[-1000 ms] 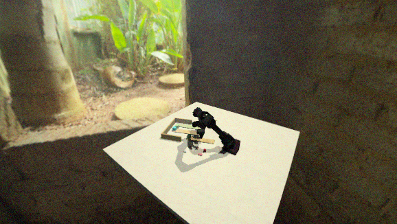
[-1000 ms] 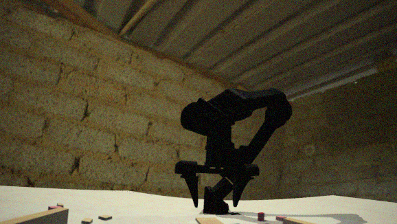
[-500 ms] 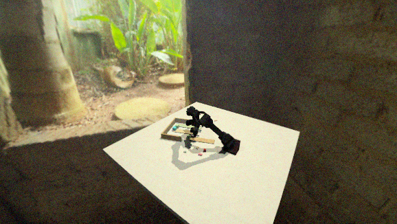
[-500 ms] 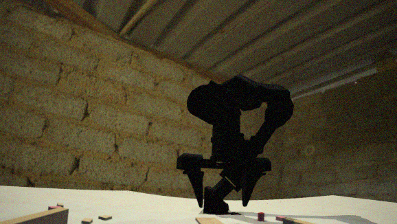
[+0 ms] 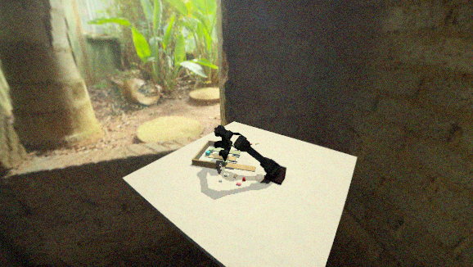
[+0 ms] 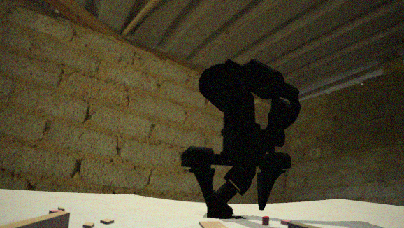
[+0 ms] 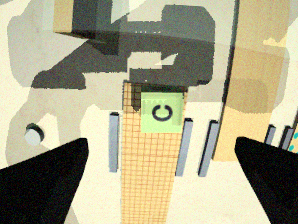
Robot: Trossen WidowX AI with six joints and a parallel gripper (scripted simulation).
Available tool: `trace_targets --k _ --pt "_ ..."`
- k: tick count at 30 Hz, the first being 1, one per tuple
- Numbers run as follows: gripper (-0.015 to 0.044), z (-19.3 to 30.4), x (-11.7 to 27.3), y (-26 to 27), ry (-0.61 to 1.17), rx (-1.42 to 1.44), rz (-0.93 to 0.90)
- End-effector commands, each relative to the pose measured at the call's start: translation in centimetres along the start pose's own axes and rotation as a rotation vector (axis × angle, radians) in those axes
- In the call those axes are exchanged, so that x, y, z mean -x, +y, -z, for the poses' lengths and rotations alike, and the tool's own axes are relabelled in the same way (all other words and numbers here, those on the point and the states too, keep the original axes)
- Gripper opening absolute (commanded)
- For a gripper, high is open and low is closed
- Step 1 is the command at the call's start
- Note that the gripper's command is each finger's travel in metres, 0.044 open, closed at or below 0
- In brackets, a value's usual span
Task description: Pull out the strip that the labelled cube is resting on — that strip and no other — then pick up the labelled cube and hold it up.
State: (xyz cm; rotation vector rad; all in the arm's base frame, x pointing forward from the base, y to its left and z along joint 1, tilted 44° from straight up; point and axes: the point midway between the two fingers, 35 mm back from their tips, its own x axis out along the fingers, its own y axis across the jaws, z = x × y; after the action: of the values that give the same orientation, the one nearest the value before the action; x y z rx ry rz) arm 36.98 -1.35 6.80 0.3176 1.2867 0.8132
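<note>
Rough block walls surround our pale table (image 5: pixel 286 213) (image 6: pixel 140 206). Our gripper (image 5: pixel 222 161) (image 6: pixel 235 210) (image 7: pixel 164 145) is wide open, with nothing between its fingers. In the wrist view we see the green cube (image 7: pixel 161 112), marked C, resting on the end of a gridded strip (image 7: pixel 147 170). Grey rails (image 7: pixel 113 142) (image 7: pixel 184 147) flank the strip, and a plain strip (image 7: pixel 250 85) lies nearby. What looks like a wooden frame (image 5: pixel 201 164) stands around part of the layout.

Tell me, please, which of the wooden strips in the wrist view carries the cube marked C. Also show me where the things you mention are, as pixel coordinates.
The grid-patterned strip (image 7: pixel 148 165), between two grey rails; the plain strip on the right carries no cube.
</note>
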Motion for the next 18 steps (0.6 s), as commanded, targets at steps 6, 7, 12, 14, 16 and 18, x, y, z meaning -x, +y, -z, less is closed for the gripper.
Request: trace_targets --k 6,7,12,14,16,18 --pt "0.0309 -1.0 -0.5 -0.2 -0.002 -0.007 -0.005" --pt "0.0282 -1.0 -0.7 -0.2 -0.002 -0.007 -0.005" --pt "0.025 -1.1 -1.5 -0.3 -0.002 -0.007 -0.005" --pt "0.025 -1.1 -1.8 -0.3 -0.002 -0.007 -0.005" --pt "0.025 -1.1 -2.2 -0.3 -0.002 -0.007 -0.005" --pt "0.025 -1.1 -2.5 -0.3 -0.002 -0.007 -0.005"
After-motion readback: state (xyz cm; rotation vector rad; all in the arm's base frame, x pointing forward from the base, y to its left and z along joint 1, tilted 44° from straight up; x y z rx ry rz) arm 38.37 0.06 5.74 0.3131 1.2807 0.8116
